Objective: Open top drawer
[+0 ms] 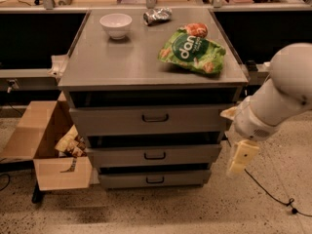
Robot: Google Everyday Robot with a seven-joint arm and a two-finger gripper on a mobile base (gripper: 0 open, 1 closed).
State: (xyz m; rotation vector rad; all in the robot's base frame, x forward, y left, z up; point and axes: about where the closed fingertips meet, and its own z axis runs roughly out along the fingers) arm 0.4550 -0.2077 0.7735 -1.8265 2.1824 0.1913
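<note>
The top drawer is the tallest and widest grey front of three, just under the cabinet top, with a small black bar handle at its centre. It looks pushed in. My gripper hangs at the end of the white arm, to the right of the cabinet, level with the middle drawer and apart from it. The bottom drawer is the narrowest front.
On the cabinet top lie a white bowl, a crumpled silver can and a green chip bag. An open cardboard box stands at the left. A black cable runs on the floor at the right.
</note>
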